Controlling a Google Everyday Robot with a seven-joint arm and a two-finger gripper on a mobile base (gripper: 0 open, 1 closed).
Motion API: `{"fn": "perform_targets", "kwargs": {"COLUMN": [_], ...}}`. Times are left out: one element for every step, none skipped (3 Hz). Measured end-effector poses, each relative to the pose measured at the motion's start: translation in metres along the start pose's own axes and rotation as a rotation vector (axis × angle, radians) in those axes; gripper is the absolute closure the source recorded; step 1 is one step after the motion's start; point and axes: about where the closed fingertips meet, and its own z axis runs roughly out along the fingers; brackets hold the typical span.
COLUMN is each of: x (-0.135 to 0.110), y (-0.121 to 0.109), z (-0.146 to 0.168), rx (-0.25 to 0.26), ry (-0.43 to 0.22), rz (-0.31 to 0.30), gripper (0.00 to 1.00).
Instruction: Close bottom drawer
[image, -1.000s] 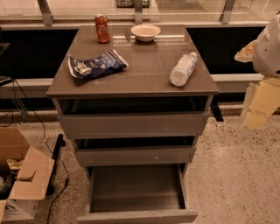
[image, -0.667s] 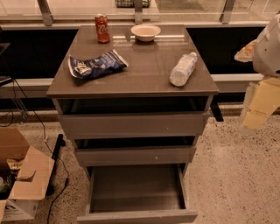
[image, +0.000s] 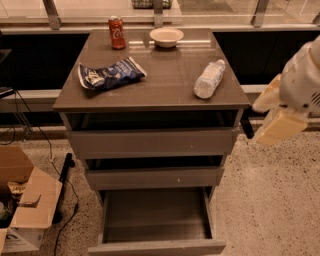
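Observation:
The bottom drawer (image: 156, 247) of the grey cabinet (image: 150, 95) is pulled far out toward me. Its shallow grey box is empty and its flat front sits at the lower edge of the view. The two drawers above it, the middle drawer (image: 154, 177) and the top drawer (image: 150, 143), stand slightly ajar. My gripper (image: 278, 125), white with cream-coloured parts, hangs at the right edge beside the cabinet's top right corner, well above the bottom drawer and not touching anything.
On the cabinet top lie a red soda can (image: 117, 32), a white bowl (image: 166, 36), a blue chip bag (image: 110, 74) and a clear plastic bottle (image: 209, 78). An open cardboard box (image: 25, 205) and cables sit on the floor at left. Speckled floor lies to the right.
My gripper has shifted a little to the left, toward the cabinet's right side. The drawers and the items on top have not moved.

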Motion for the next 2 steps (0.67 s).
{"fn": "perform_targets", "kwargs": {"x": [0.008,0.020], "y": [0.032,0.058], "z": [0.075,0.165], "rx": [-0.088,-0.180], "ry": [-0.130,-0.217], "rz": [0.065,0.165], "gripper": [0.70,0.94]}}
